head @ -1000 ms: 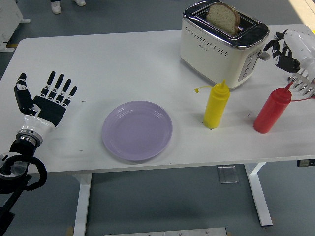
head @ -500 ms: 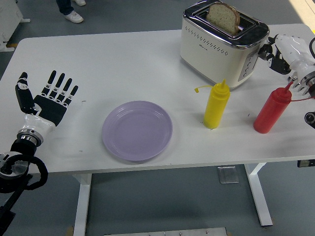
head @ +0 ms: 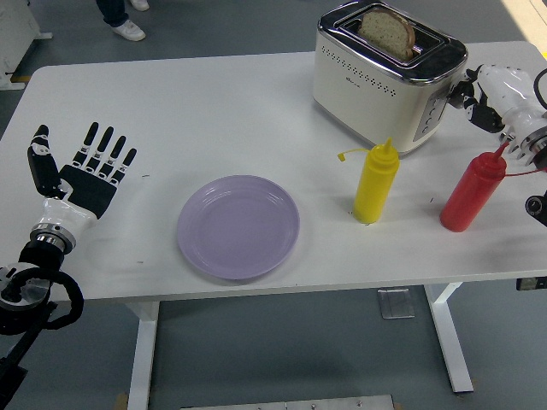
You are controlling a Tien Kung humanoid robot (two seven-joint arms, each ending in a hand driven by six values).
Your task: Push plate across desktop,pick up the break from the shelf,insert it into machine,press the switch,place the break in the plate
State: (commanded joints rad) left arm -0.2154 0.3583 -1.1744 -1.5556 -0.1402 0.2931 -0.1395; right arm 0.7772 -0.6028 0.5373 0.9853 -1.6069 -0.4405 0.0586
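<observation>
One slice of bread [head: 387, 30] stands in the slot of the cream toaster [head: 386, 77], at the desk's [head: 222, 111] far right corner. Purple plate [head: 238, 226]: near the front edge, about midway along it. Yellow bottle [head: 376, 182] and red bottle [head: 473, 191]: upright, toward the front right. Left hand [head: 81, 175]: flat near the left edge, fingers spread, holding nothing. Right hand [head: 494, 96]: fingers curled, at the toaster's right end by its switch panel.
</observation>
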